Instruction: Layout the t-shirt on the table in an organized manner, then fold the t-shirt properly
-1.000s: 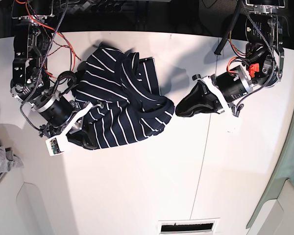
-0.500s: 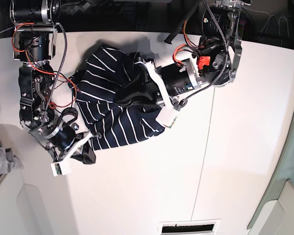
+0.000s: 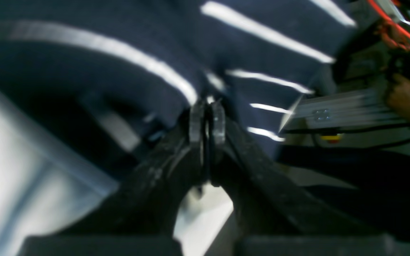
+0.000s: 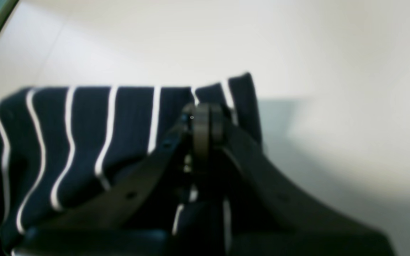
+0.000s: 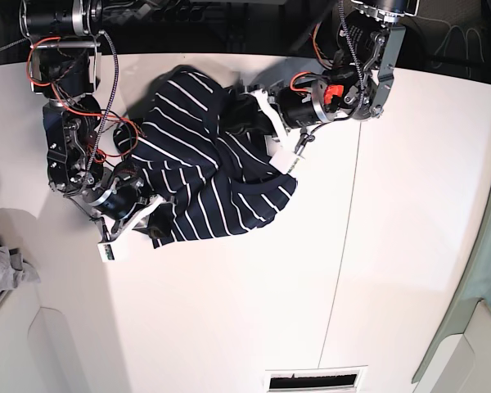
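Note:
The navy t-shirt (image 5: 200,160) with thin white stripes lies bunched on the white table (image 5: 393,246) at the back left. My left gripper (image 5: 247,115) is at the bunch's back right edge. In the left wrist view it (image 3: 207,121) is shut on a fold of the striped fabric (image 3: 176,42). My right gripper (image 5: 153,227) is at the shirt's front left corner. In the right wrist view it (image 4: 205,121) is shut on the shirt's edge (image 4: 119,117), held a little above the table (image 4: 297,42).
A small grey cloth (image 5: 0,274) lies at the left edge. A vent slot (image 5: 315,379) is in the front edge. A teal curtain (image 5: 483,270) hangs on the right. A person's hand (image 3: 404,96) shows behind the table in the left wrist view.
My left gripper moved across to the shirt's back right edge and came down on it. My right gripper moved down with the corner. The shirt has shifted toward the back.

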Action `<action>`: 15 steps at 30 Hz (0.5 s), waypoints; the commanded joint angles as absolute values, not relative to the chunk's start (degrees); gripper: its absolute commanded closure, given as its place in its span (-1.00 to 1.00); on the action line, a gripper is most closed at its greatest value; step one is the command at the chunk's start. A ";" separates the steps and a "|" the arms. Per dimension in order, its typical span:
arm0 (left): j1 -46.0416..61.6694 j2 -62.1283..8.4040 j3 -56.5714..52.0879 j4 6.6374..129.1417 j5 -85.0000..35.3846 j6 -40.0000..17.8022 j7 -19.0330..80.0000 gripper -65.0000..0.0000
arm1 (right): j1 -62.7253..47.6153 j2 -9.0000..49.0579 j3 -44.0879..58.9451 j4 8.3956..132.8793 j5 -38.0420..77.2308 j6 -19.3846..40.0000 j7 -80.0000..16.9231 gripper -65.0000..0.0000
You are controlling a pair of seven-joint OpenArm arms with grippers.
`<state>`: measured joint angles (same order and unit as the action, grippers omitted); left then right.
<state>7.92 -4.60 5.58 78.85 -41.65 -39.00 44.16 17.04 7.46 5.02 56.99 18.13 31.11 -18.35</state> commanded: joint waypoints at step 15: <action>-2.55 -6.02 5.19 73.49 -31.62 -31.90 42.70 0.92 | 14.24 7.73 5.13 57.98 24.08 32.71 -17.61 1.00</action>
<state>-1.52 -6.17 5.23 72.84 -31.62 -32.03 43.20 13.26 7.55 5.02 57.01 23.31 31.81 -18.26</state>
